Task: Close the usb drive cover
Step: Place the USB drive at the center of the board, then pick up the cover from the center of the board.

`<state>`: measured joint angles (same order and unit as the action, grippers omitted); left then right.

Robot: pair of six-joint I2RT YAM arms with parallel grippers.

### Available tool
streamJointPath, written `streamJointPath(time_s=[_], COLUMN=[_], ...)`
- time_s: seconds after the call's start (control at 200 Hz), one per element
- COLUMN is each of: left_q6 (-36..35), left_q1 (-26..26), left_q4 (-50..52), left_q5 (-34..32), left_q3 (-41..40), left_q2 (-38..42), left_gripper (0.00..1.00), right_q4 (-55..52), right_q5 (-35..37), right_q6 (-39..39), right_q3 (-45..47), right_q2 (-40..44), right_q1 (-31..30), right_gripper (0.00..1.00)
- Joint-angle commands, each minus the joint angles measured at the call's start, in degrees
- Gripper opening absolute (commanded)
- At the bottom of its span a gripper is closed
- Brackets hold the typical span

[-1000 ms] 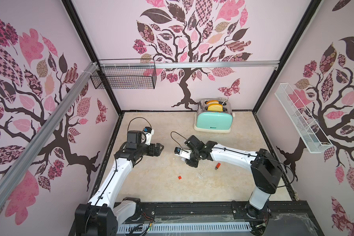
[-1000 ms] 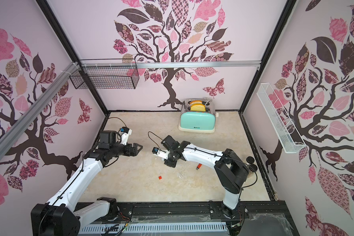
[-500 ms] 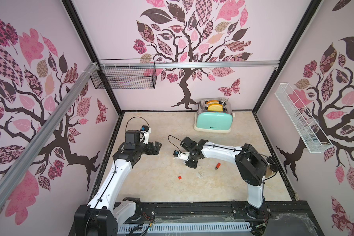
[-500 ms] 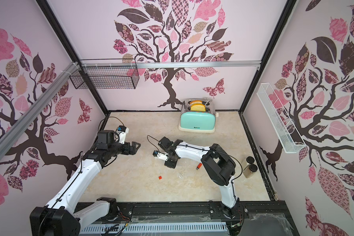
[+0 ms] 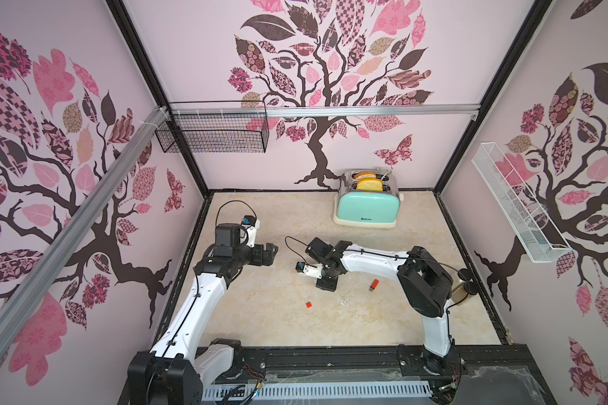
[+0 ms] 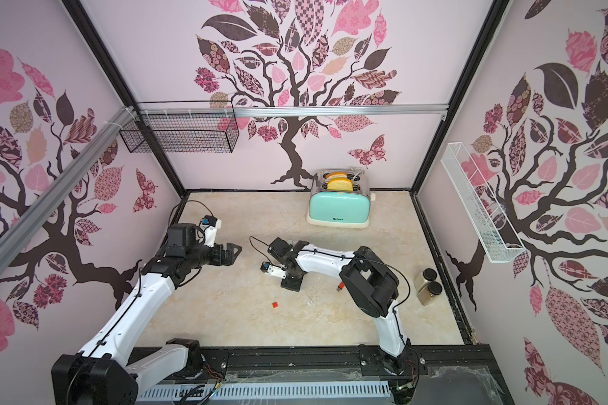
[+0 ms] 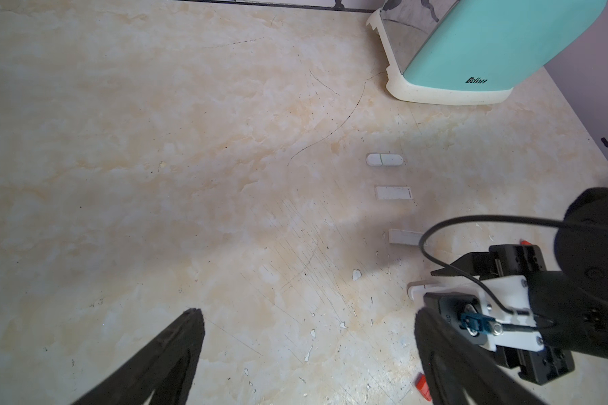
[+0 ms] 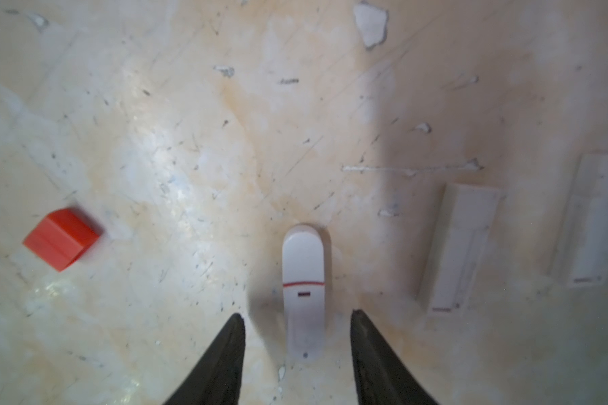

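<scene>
the right gripper (image 8: 297, 314) sits low over the table (image 8: 190, 140) with its fingers (image 8: 225, 350) apart, clamping nothing. the white usb drive (image 8: 303, 259) lies flat on the table in the gap between them, with bare table showing on each side. a thin red line crosses it, and its rounded end points away from the wrist. a loose red cap (image 8: 62, 238) lies well aside. the left gripper (image 5: 269, 253) hovers spread wide, well apart from the drive.
</scene>
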<state>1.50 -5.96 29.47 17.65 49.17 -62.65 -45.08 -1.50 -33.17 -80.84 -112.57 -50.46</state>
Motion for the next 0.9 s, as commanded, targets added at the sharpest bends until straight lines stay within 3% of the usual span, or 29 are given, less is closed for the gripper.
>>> streamJointPath(time_s=[0.0,0.14,0.545,0.895], left_q6=[0.08,0.04,1.34,2.90], left_q1=[0.44,0.62,0.81,1.12], left_q4=[-0.60,-0.17,-0.91,-1.01], left_q5=[0.46,0.87,-1.07,-1.56], left_q3=[-0.21,0.08,-0.13,0.34], left_q2=[0.40,-0.01,0.39,1.11], left_gripper=[0.98,0.98,0.98,0.98], right_q4=[-3.24,-4.26,-10.86,-6.40], right_q5=[-3.14,-6.49,-8.97,-3.83], right_q6=[-0.30,-4.24,-18.65,-18.17], right_q3=[-1.00,0.72,-2.27,-3.31], right_q2=[5.80,8.77,3.93,-0.03], right_q1=[-0.30,-0.79,-7.40,-10.99], right_gripper=[0.63,0.67,0.62,0.57])
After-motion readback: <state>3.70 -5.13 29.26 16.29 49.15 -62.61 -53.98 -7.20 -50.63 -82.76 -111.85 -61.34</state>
